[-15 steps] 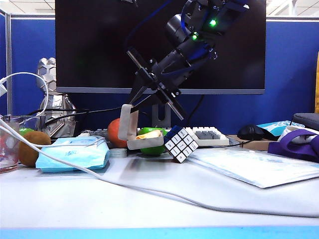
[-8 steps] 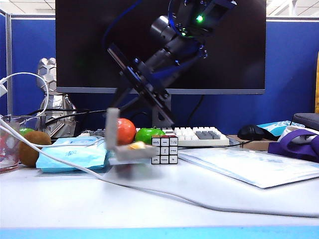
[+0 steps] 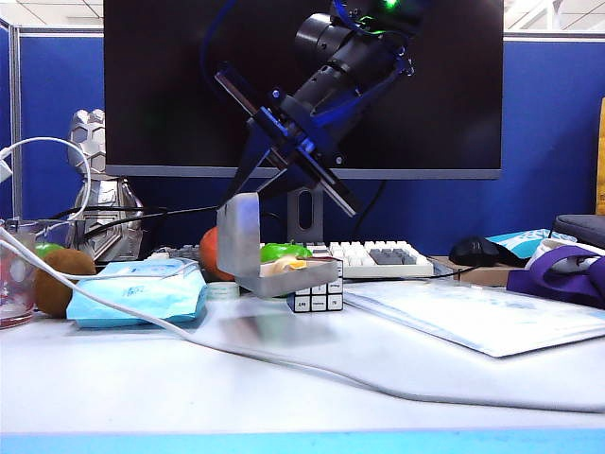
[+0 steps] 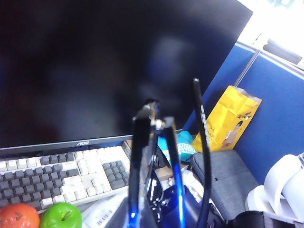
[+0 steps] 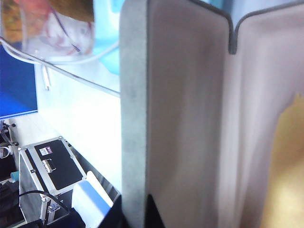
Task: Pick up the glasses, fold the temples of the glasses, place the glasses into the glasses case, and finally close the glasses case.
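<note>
Glasses case point(image 3: 260, 255): grey, felt-textured hard clamshell, open. Lid stands near upright, a flat rounded-corner slab; the shallow base juts level toward 3 o'clock from the hinge, with a pale yellow cloth point(image 3: 284, 267) bulging above its rim. Case is raised off the white table point(image 3: 284, 378), its base level with the top of a black-and-white tiled cube point(image 3: 317, 289) just behind it.

Right gripper point(image 3: 248, 197): dark, angular, coming down from 1 o'clock out of the arm in front of the black monitor point(image 3: 142, 85); jaws pinched on the top edge of the lid. In the right wrist view the lid's matte grey edge point(image 5: 134, 118) fills the middle of the picture, smooth beige lining beside it, and one dark finger point(image 5: 152, 213) presses the lining side.

Left gripper point(image 4: 154, 118): raised before the monitor, its slim dark fingers drawn together on the glasses point(image 4: 156, 185). Thin black frame hangs between the fingers; one slender black temple point(image 4: 202, 142) stands up free beside them. The fold of the other temple cannot be told.

Around the case: light blue crinkled tissue packet point(image 3: 142, 288) at 9 o'clock, orange point(image 3: 210, 253) and glossy green apple point(image 3: 284, 252) behind, white keyboard point(image 3: 388, 257) at 3 o'clock.
</note>
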You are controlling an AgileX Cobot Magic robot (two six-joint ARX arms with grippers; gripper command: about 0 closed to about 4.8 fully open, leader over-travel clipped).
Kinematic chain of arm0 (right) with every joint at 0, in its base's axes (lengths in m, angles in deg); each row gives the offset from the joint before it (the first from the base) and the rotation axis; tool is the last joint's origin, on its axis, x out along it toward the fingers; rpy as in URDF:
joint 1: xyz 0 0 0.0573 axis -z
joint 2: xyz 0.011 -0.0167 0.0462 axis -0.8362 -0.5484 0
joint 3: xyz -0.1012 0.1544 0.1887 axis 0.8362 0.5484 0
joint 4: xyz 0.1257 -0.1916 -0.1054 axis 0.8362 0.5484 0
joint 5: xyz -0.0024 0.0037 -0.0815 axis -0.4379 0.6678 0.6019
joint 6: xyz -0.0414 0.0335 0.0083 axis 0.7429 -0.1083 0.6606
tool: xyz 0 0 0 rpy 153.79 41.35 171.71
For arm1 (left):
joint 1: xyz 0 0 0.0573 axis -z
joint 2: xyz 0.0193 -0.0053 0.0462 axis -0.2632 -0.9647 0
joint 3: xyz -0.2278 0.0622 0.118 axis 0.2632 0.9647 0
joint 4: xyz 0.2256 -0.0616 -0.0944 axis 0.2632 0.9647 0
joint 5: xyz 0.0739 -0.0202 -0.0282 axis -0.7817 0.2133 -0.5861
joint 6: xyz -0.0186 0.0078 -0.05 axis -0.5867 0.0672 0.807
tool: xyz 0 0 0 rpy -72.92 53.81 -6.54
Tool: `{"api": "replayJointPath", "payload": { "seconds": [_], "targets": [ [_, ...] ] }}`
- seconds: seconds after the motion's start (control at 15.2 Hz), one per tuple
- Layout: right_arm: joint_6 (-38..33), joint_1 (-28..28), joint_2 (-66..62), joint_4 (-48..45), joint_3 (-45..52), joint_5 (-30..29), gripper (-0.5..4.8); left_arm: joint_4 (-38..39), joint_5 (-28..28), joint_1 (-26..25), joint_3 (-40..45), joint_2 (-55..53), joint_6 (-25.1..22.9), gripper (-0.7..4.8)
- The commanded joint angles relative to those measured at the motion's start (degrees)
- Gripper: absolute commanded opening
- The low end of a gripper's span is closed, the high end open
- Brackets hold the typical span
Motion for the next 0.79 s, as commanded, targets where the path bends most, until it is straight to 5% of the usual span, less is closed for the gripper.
{"api": "replayJointPath", "payload": {
  "seconds": [0.07, 0.33, 0.79],
  "targets": [
    [-6.80, -0.57, 0.37, -7.45, 3.13, 0.83, 0.00, -0.66, 0.37, 0.02, -0.13, 0.87, -0.24, -0.06],
    [-21.55, -2.89, 0.35, -22.84, 10.08, 1.99, 0.00, -0.61, 0.44, 0.02, -0.13, 1.01, -0.02, -0.06],
    [-31.30, -6.67, 0.39, -26.62, 10.32, 15.17, 0.00, -0.31, 0.66, 0.02, -0.13, 1.97, -0.04, -0.06]
  ]
}}
